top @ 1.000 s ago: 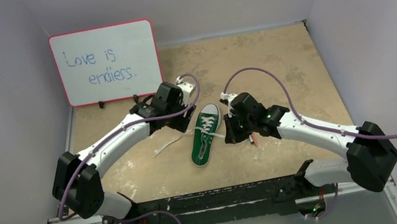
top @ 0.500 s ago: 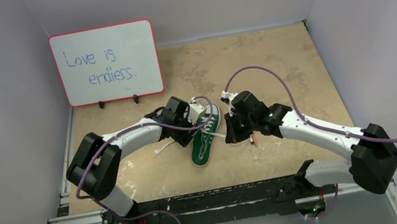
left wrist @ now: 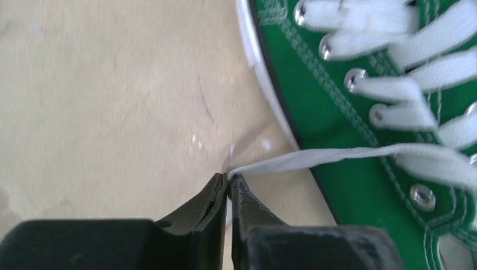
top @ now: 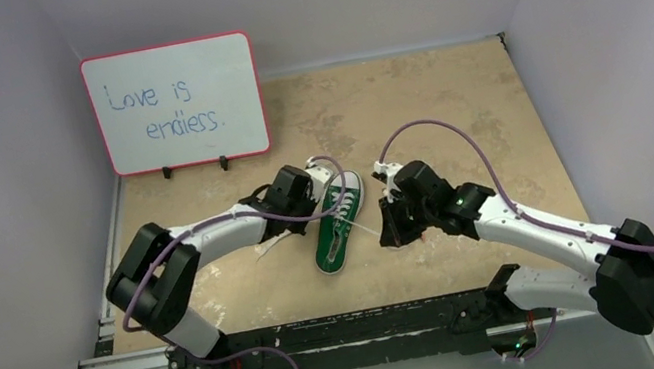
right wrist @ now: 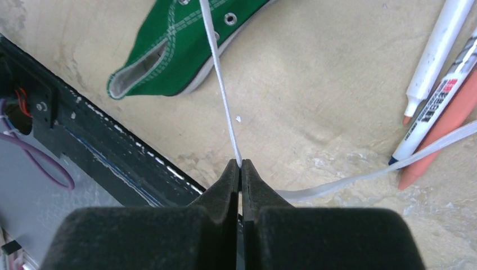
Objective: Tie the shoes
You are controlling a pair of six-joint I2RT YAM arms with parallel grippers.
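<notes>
The green shoe (top: 338, 223) lies on the tan table with its white toe pointing away from the arms. My left gripper (top: 310, 214) is down at its left side. In the left wrist view the gripper (left wrist: 228, 179) is shut on a white lace (left wrist: 315, 160) coming off the eyelets of the shoe (left wrist: 349, 135). My right gripper (top: 391, 234) sits to the shoe's right. In the right wrist view the gripper (right wrist: 240, 165) is shut on the other lace (right wrist: 222, 95), drawn taut from the shoe (right wrist: 180, 50). Its loose tail (right wrist: 365, 177) trails right on the table.
White pens (right wrist: 436, 62) and an orange-red one (right wrist: 444, 129) lie just right of my right gripper. A whiteboard (top: 175, 105) with writing stands at the back left. The black frame rail (top: 348, 328) runs along the near edge. Walls close in both sides.
My left arm came down to the shoe's left side and its jaws closed on the lace. My right gripper, still shut on its lace, shifted slightly nearer and rightward.
</notes>
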